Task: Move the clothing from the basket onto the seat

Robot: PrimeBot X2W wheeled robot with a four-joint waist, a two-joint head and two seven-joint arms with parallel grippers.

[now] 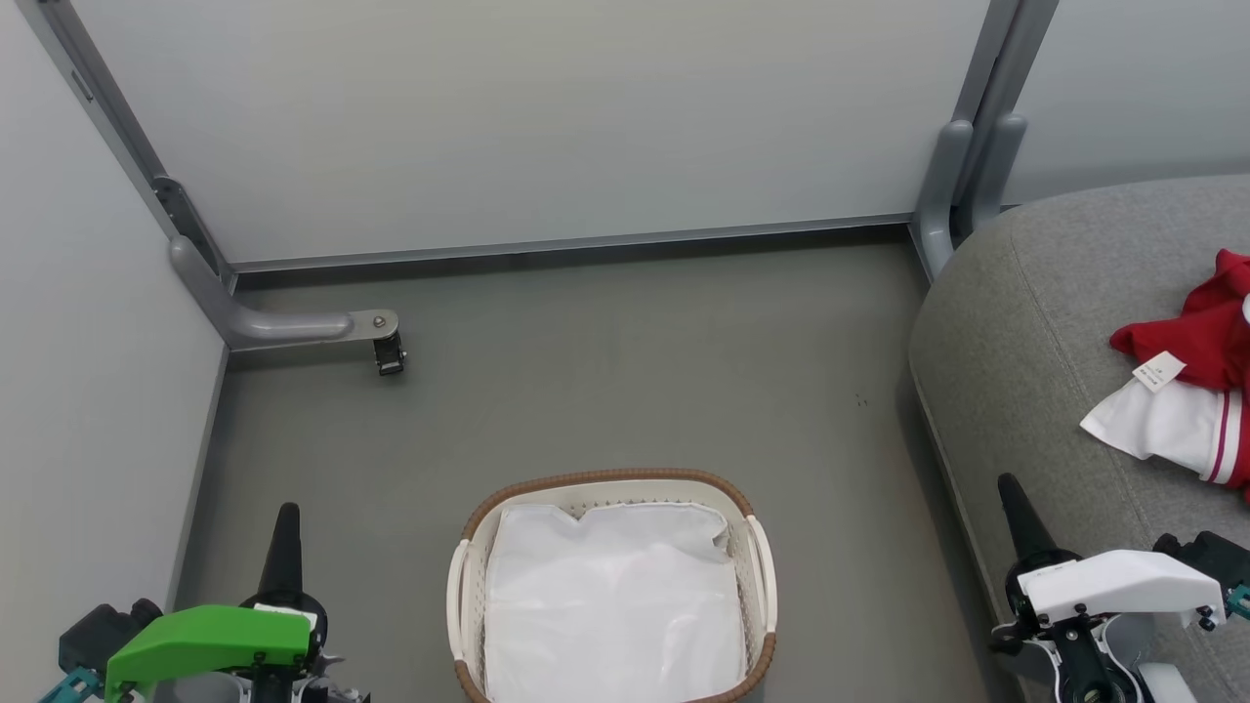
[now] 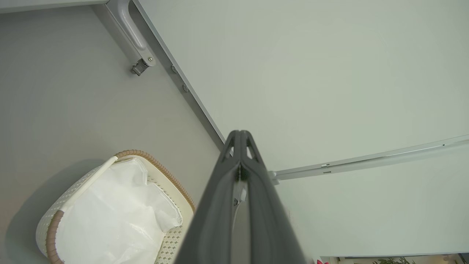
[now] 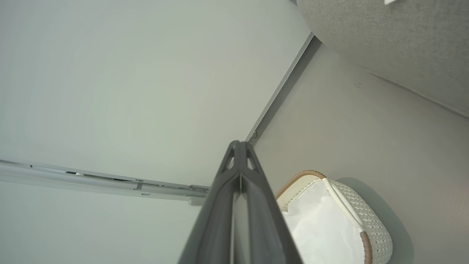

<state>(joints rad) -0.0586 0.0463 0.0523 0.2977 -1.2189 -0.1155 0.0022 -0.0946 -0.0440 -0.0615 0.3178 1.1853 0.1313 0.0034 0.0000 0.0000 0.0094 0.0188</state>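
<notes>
Both sets are pressed together with nothing in them: my left gripper (image 2: 240, 136) and right gripper (image 3: 240, 145) are pinched closed and empty, pointing out over the floor (image 1: 635, 371). Sitting between the two is the laundry basket (image 1: 605, 478), and all I can make out inside it is the white liner (image 1: 615, 596). The red and white jerseys (image 1: 1196, 337) are out past my right tips and further right, crumpled on the grey couch cushion (image 1: 1016, 322) with the tag (image 1: 1158, 371) showing.

So it looks pretty much done to me, and that's the trap. If I dive back into the basket I'd probably pinch the liner and haul it out like it was laundry. Honestly I can't tell if anything's hiding under it, it's just white folds. Other worry: my right gripper hangs over the cushion's rounded edge, so a careless swing toward the jerseys could snag the white sleeve and drag it onto the floor.
</notes>
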